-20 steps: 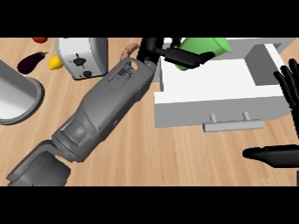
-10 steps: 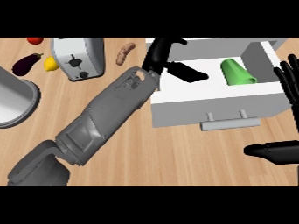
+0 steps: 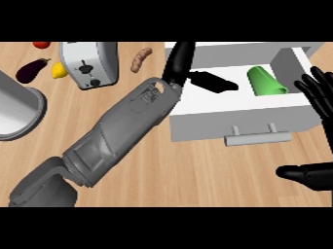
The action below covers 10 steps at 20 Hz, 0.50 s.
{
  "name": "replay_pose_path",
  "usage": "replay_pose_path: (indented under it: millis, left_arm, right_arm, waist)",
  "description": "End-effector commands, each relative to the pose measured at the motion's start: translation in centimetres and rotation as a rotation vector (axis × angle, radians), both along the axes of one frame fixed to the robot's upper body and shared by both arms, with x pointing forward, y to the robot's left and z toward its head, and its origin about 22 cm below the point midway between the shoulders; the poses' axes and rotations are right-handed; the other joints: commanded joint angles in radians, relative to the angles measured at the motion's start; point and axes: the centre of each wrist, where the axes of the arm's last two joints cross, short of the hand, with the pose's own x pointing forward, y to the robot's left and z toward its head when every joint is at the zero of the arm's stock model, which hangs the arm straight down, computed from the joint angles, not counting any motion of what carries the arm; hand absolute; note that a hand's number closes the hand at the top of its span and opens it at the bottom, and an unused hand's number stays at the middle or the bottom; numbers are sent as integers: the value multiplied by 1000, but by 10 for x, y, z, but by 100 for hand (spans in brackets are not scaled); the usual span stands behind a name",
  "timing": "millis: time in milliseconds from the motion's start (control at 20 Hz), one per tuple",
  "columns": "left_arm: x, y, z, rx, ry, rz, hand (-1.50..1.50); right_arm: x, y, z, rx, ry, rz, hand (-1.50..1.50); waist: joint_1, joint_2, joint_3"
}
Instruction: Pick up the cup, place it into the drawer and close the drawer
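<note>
The wooden counter carries an open drawer; the green cup lies inside right, left hand released above, right hand relaxed at right edge.

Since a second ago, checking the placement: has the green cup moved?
Yes. The green cup left the left hand at the drawer's back edge and now lies inside, toward its right wall.

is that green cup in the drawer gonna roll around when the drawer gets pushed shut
Probably somewhat. The green cup lies on its side in the open drawer, so its round wall could roll. It looks tapered, so it would likely curve rather than travel straight. It sits close to the drawer's right wall, which should stop it quickly.
</note>
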Motion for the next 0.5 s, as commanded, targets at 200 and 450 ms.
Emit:
replay_pose_path:
  millis: [200,450]
  left_arm:
    - [0,-13,36,-137,-30,-10,-150]
    - [7,3,54,-191,10,-4,-150]
  right_arm:
    - [-20,-4,12,-139,-14,74,150]
    - [-21,-11,28,-332,25,79,150]
  waist:
    - [43,-13,-1]
    - [77,-18,-1]
